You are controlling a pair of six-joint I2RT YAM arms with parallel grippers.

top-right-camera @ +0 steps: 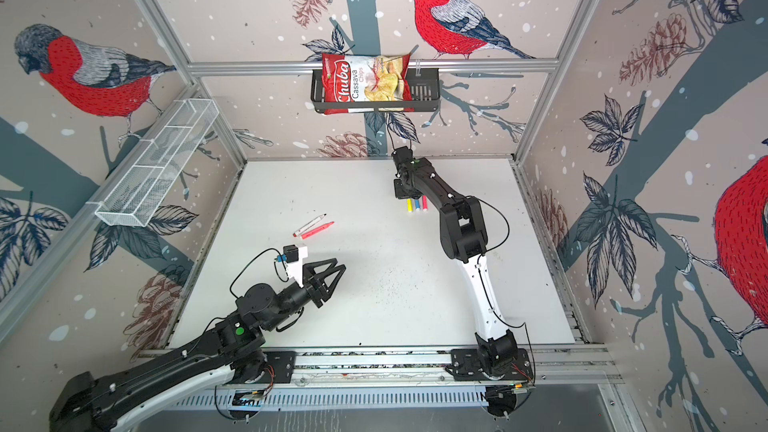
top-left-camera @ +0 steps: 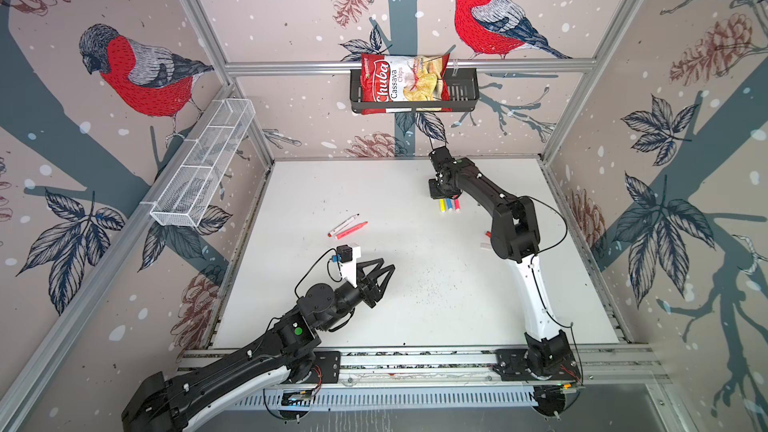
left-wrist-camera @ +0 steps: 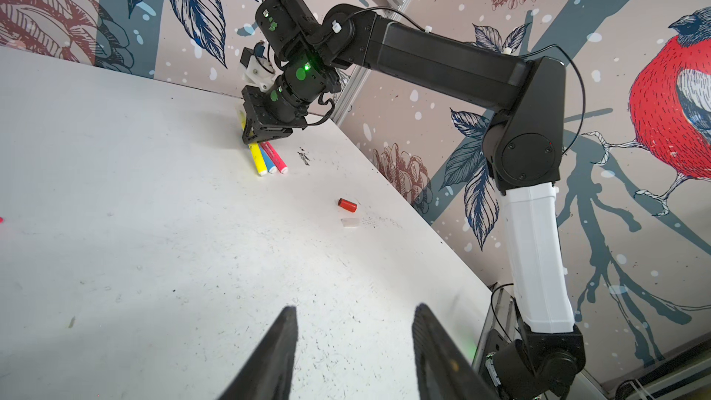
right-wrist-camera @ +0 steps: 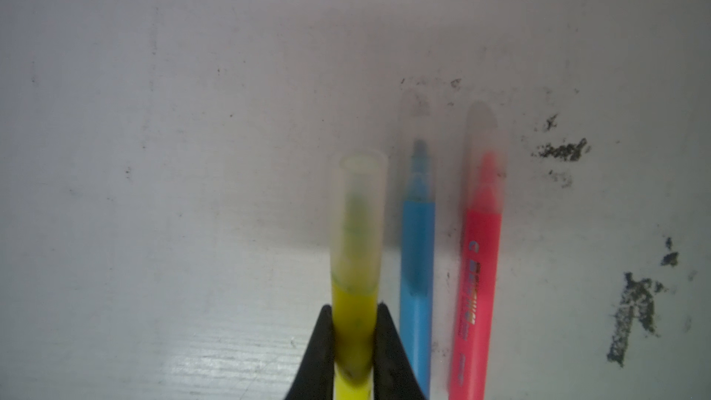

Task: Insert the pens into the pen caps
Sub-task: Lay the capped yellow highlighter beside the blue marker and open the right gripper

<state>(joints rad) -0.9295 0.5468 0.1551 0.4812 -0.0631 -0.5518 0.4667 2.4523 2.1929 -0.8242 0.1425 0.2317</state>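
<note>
The yellow pen (right-wrist-camera: 354,298) is clenched in the right claw (right-wrist-camera: 354,306), low over the far part of the bench (top-left-camera: 415,317), right of the middle. A translucent cap (right-wrist-camera: 359,217) already covers its tip. Just to its right lie the blue pen (right-wrist-camera: 417,248) and a pink pen (right-wrist-camera: 479,263), parallel, each with a clear cap on. So three of the five look done.

The white-barrelled pen (top-left-camera: 343,225) and a second pink pen (top-left-camera: 351,230) are left to do. They lie side by side left of the middle and appear uncapped. The red cap (left-wrist-camera: 347,205) and a whitish cap (left-wrist-camera: 350,222) sit close together toward the right edge, beside the right arm's elbow and well apart from those two pens.

The left claw (left-wrist-camera: 354,309) hovers released, with nothing in it, over the near-left part of the bench, nearer the uncapped pair.

The middle of the bench is bare, which gives wide room for bringing pen and cap together. The capped trio lies near the far edge. The loose caps lie close under the right arm, so reaching them will probably call for care.
</note>
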